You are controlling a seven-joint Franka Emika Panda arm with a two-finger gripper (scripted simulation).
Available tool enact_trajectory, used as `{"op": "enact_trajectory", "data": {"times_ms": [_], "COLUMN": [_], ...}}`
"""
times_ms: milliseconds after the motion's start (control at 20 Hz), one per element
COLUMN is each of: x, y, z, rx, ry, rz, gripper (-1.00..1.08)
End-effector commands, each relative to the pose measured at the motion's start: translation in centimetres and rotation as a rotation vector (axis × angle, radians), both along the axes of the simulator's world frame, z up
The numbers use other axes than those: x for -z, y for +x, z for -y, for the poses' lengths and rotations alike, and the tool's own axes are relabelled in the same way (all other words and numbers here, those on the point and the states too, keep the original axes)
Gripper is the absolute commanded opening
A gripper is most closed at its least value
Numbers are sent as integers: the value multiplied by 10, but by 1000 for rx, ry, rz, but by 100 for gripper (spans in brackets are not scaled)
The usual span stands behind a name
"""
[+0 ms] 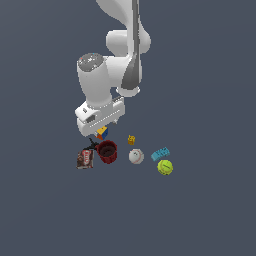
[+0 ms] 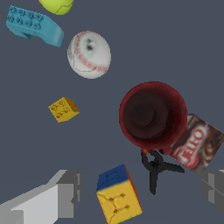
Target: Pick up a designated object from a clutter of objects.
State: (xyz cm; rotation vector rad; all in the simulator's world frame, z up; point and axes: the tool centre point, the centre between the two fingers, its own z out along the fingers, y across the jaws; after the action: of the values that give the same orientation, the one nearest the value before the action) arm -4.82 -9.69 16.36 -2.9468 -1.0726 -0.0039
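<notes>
Beside puzzle cube (image 2: pixel 118 197) — red mug (image 2: pixel 153 114), nothing inside.

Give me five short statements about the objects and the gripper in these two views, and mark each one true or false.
1. The puzzle cube lies between the fingers of the gripper, untouched. True.
2. The red mug lies on its side. False: it stands upright, its opening facing up.
3. The brown-red packet lies right beside the mug. True.
4. The white ball sits inside the mug. False: it lies on the floor, apart from the mug, near the cyan brick.
5. The tiny yellow block is stacked on the puzzle cube. False: it lies alone, apart from the cube.
</notes>
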Motion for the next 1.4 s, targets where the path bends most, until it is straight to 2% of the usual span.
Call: {"op": "enact_trajectory", "data": {"times_ms": [0, 750, 1350], "x": [10, 62, 79], "y": [-7, -56, -78], "z": [7, 41, 53], "rx": [-45, -297, -392], "ry": [1, -2, -6], "rz": [1, 2, 1], "gripper": [100, 100, 100]}}
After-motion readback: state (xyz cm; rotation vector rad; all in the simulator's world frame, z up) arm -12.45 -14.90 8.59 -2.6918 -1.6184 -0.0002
